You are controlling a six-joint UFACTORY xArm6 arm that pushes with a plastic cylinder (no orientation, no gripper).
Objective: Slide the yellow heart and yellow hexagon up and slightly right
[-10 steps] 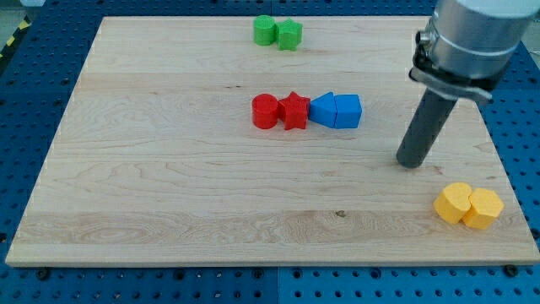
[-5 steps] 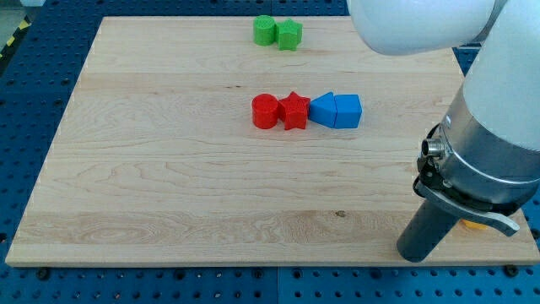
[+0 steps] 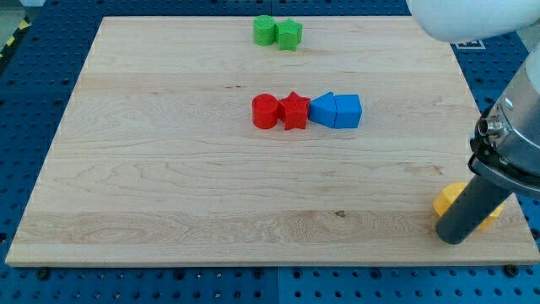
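Observation:
Two yellow blocks sit at the board's bottom right corner, mostly hidden behind my rod. A left part (image 3: 445, 198) and a sliver on the right (image 3: 494, 212) show; their shapes cannot be made out now. My tip (image 3: 453, 239) rests on the board just below them, in front of the yellow pair, near the board's bottom edge.
A red cylinder (image 3: 265, 111), a red star (image 3: 294, 111) and two blue blocks (image 3: 335, 111) form a row at the board's middle. Two green blocks (image 3: 278, 32) sit at the top edge. The wooden board (image 3: 169, 186) lies on a blue perforated table.
My tip moved down from mid-right of the board to the bottom edge, then right, and now stands in front of the yellow blocks. The blocks appear unmoved.

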